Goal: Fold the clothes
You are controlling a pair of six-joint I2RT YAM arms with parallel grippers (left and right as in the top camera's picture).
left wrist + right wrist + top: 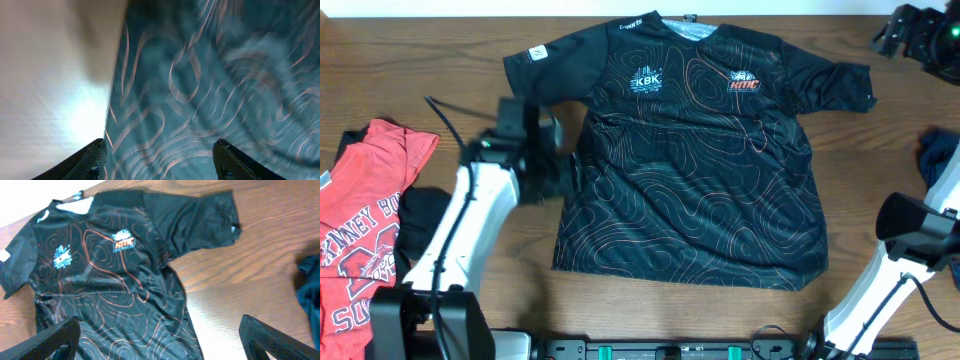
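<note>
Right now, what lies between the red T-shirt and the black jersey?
The overhead view shows the left arm and a dark cloth beside the red T-shirt; bare table reaches the black jersey.

The jersey (690, 180) is black with thin orange-red contour lines, the T-shirt (370, 200) red with white lettering, the table (880, 170) brown wood-grain.

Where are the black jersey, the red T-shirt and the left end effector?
black jersey (690, 180), overhead view, middle of the torso.
red T-shirt (365, 235), overhead view, lettered chest.
left end effector (161, 157), left wrist view, midway between its fingertips.
</note>
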